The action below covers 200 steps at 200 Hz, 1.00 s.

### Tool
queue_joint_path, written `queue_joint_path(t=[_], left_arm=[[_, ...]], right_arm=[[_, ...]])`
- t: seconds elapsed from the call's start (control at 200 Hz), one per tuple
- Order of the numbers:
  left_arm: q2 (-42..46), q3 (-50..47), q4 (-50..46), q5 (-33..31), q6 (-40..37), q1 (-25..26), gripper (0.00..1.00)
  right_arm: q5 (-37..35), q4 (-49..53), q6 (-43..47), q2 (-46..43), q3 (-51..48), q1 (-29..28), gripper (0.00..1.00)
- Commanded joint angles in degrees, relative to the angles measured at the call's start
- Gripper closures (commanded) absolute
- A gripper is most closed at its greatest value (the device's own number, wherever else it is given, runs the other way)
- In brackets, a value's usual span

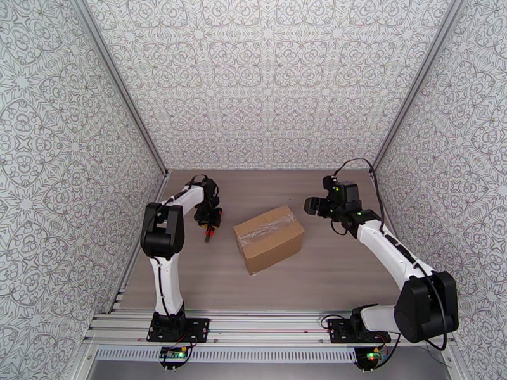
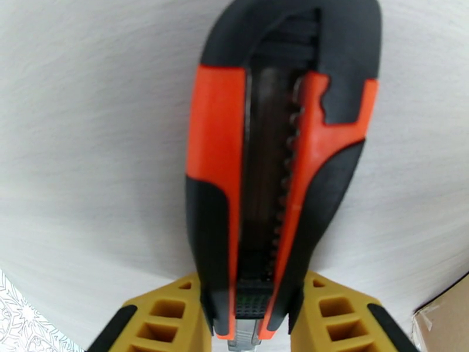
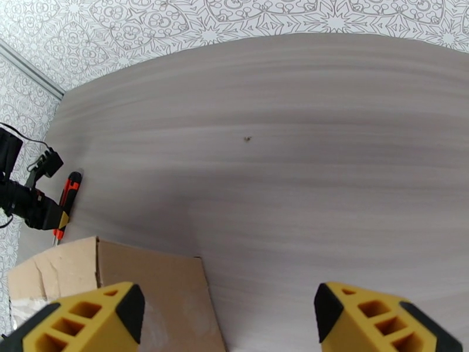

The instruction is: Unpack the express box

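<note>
L gripper [image 2: 251,283] at knife [image 2: 281,142], R gripper [image 3: 227,297] wide open.
L fingers [image 2: 170,315] narrow, flanking knife; clamped or not, can't tell. R gripper holds nothing. Box [image 1: 269,239] sits btwn both grippers, near R gripper's left finger.

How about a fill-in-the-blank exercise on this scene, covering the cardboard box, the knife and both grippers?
1. The express box sits on the table with its top flaps ____.
2. The left gripper has its fingers on either side of the ____.
3. The right gripper is ____, with nothing between its fingers.
Missing words: closed; utility knife; open.
</note>
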<state>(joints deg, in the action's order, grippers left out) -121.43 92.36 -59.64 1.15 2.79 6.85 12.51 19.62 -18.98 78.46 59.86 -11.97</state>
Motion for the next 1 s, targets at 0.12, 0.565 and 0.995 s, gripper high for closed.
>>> queue_joint_path(t=[0.12, 0.565, 0.995], left_arm=[[12.5, 2.2, 5.1, -0.9, -1.2, -0.3, 0.82], [16.9, 27.6, 5.0, 5.6, -8.7, 12.3, 0.82], [11.9, 39.1, 6.9, 11.7, -11.4, 24.2, 0.82]], right_arm=[[6.8, -2.4, -7.5, -0.4, 8.1, -0.4, 0.17], [18.3, -20.5, -22.3, 1.5, 15.8, -2.9, 0.22], [12.5, -26.2, -20.3, -2.4, 13.3, -7.4, 0.30]])
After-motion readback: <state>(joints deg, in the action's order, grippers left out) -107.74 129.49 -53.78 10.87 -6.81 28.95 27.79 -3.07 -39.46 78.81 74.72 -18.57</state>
